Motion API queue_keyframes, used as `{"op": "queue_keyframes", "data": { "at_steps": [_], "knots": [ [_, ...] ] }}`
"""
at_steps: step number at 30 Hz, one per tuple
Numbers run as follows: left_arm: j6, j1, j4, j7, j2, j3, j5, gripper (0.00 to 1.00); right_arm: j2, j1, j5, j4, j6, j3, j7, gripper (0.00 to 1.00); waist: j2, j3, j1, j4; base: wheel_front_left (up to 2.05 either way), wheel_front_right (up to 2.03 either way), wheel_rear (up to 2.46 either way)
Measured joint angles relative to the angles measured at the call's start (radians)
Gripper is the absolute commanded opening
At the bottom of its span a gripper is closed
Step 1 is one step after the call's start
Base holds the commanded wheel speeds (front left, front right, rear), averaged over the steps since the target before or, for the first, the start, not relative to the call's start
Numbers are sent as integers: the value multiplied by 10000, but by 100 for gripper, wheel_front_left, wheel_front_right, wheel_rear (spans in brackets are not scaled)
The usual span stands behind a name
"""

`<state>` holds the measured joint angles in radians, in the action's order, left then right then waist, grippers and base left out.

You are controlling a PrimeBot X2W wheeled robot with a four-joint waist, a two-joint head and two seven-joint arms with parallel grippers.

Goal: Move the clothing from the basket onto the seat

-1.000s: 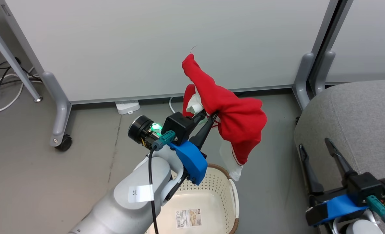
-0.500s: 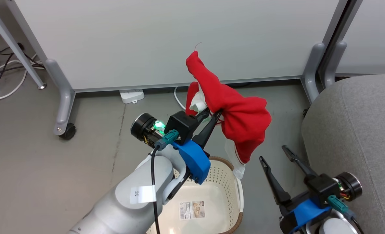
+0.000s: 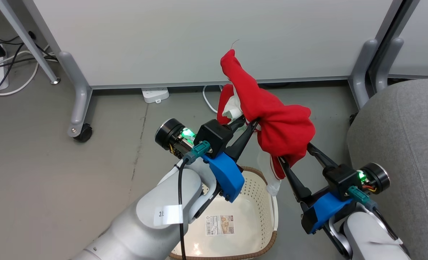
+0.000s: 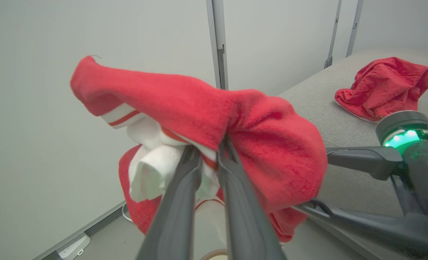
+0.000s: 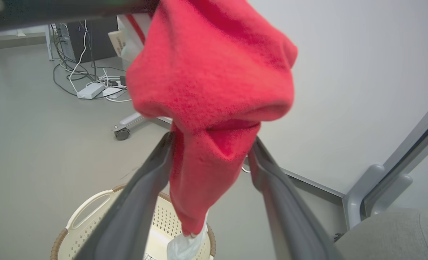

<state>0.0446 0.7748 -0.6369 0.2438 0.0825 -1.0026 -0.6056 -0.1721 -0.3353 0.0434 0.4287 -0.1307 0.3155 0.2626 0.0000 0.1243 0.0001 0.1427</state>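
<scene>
Left gripper (image 3: 250, 122): jaws nearly together, pinched on a bunched fold of the red garment (image 3: 275, 121), where red fabric meets white trim. The pinch sits mid-cloth, so the garment drapes off both sides of the fingers.

The garment is in the air, clear of the basket (image 3: 268, 202). Its white tail dangles over the basket's rim on the side toward the seat (image 3: 398, 144).

Right gripper (image 3: 296, 154): jaws spread as wide as they go, one finger on each side of the lower hanging fold. The cloth lies between them and is not clamped. Likely set there for a second hold, to steady the slack or take the load toward the seat on that side.

Inside the basket only the label sticker (image 3: 219, 224) shows, so this may be the last piece.

Second red garment (image 4: 383, 88): lying crumpled on the seat top, back from its near edge.
</scene>
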Motion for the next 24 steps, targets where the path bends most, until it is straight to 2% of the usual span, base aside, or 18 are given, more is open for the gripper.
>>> {"op": "queue_keyframes", "data": {
  "at_steps": [9,10,11,24],
  "knots": [
    [2,95,-6,44,-92,-86,-2,0,242,-639,100,1064,0,132,0,100,0,167,0,73,0,0,0],
    [2,103,-6,46,-98,-90,-2,0,268,-697,142,1127,0,138,0,37,0,174,0,72,0,0,0],
    [2,106,-8,48,-102,-92,-2,0,290,-747,169,1181,0,146,0,0,0,180,0,69,0,0,0],
    [2,170,-113,92,-127,-119,-12,0,320,-861,270,1227,0,245,0,0,0,216,0,-23,0,0,0]
  ]
}}
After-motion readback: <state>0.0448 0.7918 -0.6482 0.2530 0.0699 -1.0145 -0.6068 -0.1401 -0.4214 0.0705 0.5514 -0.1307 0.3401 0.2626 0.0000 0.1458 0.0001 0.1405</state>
